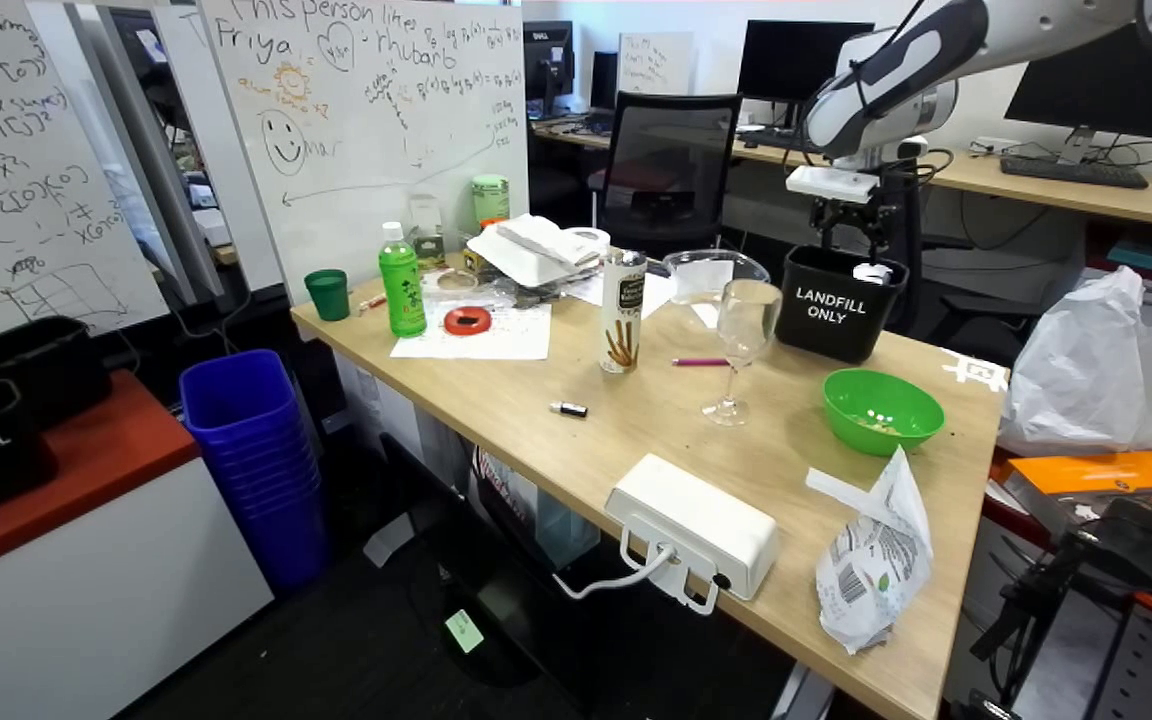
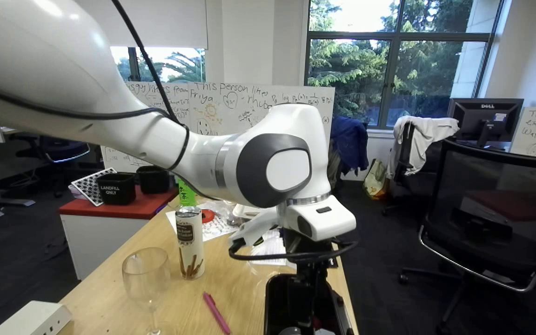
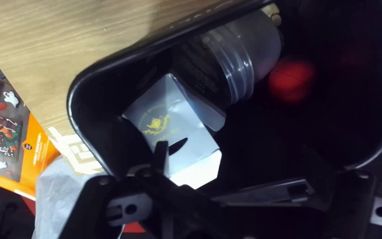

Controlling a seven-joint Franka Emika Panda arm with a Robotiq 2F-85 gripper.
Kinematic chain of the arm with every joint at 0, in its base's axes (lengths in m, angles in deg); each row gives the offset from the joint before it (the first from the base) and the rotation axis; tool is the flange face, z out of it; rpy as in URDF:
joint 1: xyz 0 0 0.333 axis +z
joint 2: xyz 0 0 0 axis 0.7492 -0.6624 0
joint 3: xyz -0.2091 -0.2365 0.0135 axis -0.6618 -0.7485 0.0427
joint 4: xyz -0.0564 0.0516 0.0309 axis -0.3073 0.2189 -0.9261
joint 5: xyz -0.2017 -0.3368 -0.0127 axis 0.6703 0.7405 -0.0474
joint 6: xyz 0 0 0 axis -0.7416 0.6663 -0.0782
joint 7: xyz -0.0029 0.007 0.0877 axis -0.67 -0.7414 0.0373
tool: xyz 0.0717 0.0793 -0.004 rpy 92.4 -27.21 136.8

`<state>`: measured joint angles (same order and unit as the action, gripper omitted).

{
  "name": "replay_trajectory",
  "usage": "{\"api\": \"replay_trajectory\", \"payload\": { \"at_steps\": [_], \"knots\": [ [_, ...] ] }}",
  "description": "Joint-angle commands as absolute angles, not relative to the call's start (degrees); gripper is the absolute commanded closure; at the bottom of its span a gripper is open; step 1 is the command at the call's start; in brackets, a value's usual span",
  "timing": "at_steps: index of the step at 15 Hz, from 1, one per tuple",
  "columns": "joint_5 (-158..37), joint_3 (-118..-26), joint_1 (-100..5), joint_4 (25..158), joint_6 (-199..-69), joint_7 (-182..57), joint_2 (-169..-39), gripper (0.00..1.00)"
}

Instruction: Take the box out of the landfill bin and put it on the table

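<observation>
The black landfill bin [image 1: 826, 325] stands on the pale wood table [image 1: 496, 390]. It also shows in an exterior view [image 2: 269, 298] and in the wrist view [image 3: 93, 99]. The box [image 3: 177, 116], whitish with a yellow teapot print, lies tilted inside the bin against its left end in the wrist view. My gripper [image 3: 254, 157] is open over the bin, pointing down. Its left finger overlaps the box's lower part; I cannot tell whether they touch. The right finger is lost in dark. In both exterior views, the gripper [image 1: 861, 235] [image 2: 303, 298] hangs over the bin and its fingertips are near the rim.
A clear plastic jar [image 3: 264, 43] and a red thing [image 3: 292, 79] are also in the bin. Near the bin stand a green bowl [image 1: 881, 412], a wine glass [image 1: 748, 320], a clear bowl [image 1: 681, 275] and a pink pen [image 1: 698, 362]. A white canister [image 1: 623, 310] stands farther off.
</observation>
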<state>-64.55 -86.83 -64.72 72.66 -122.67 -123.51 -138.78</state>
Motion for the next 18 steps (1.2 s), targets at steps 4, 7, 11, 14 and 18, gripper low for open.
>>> {"api": "replay_trajectory", "payload": {
  "at_steps": [4,7,11,14,18],
  "knots": [
    [-62.34,-88.36,-64.81,62.55,-118.95,-125.9,-146.71,0.0],
    [-60.81,-89.08,-64.57,59.87,-117.65,-126.87,-148.7,0.0],
    [-58.32,-90.45,-63.89,58.5,-115.07,-127.01,-149.38,0.0],
    [-56.26,-91.22,-63.22,58.75,-112.61,-126.15,-148.6,0.0],
    [-54.89,-91.17,-62.63,58.4,-109.46,-125.22,-148.19,0.0]
  ]
}}
